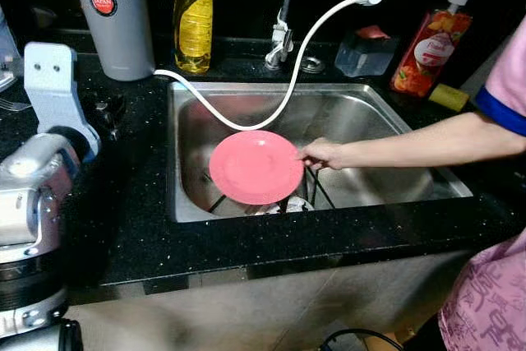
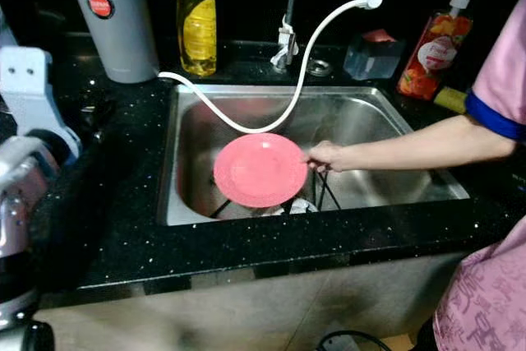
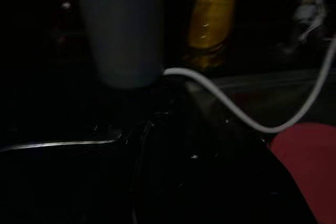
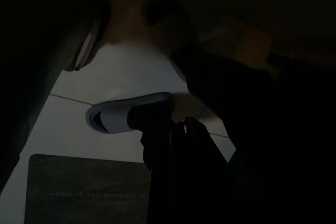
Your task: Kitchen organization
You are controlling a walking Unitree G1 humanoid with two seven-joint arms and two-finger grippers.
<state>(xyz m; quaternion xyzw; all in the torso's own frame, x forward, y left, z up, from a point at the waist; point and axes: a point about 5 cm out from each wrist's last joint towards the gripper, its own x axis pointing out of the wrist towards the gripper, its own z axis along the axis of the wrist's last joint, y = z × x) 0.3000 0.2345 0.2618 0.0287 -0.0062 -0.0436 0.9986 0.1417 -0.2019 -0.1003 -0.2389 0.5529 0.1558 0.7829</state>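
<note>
Silver left arm (image 1: 33, 203) over black speckled counter (image 1: 131, 228), pincer state unclear | person's hand (image 1: 322, 154) holds round pink plate (image 1: 255, 168) over steel sink (image 1: 370, 117)

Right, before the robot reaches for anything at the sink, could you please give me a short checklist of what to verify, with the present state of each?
1. Sink free of people: not ok. A person's hand holds the pink plate over the sink.
2. Plate free to take: not ok, the person grips its rim.
3. White hose out of the way: not ok, it hangs across the basin just behind the plate.
4. Left hand ready: cannot tell; the left arm is raised beside the counter, and its wrist view is too dark.
5. Right hand ready: cannot tell; its wrist view faces the floor and a slipper.
</note>
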